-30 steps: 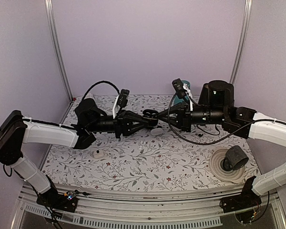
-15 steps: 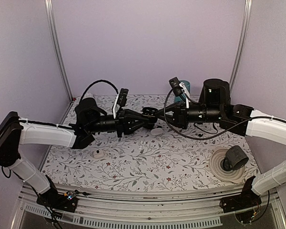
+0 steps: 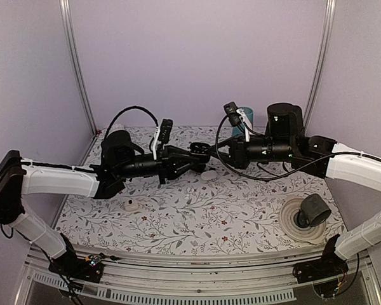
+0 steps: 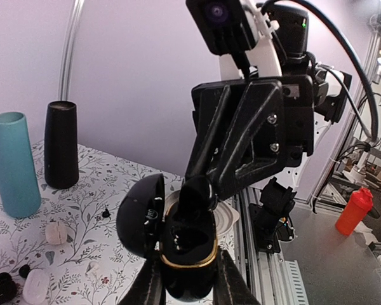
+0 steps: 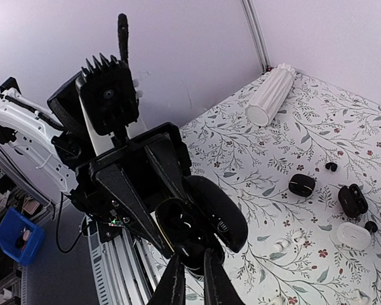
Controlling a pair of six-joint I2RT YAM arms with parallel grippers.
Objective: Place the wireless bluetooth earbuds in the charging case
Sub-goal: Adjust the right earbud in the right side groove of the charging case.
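This is a robotics lab test cell. Plain lavender panels [image 3: 197, 57] set between aluminium posts [image 3: 76, 70] wall in the left, right and far sides of a table covered with a floral-print cloth [image 3: 209, 216]. A slotted aluminium rail [image 3: 197, 289] runs along the near edge, where the left arm [image 3: 57, 181] and right arm [image 3: 362, 171] are mounted. Beyond the cell, the wrist views show a grey bench [image 4: 324, 254] with a red squeeze bottle [image 4: 354, 211], and a blue bin [image 5: 16, 238].

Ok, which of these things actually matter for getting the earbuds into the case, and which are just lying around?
For the job:
open black case, held in the left gripper
right gripper, slightly open at the case's opening
loose black earbud

Just lying about:
teal cup
black cup
white ribbed cup, on its side
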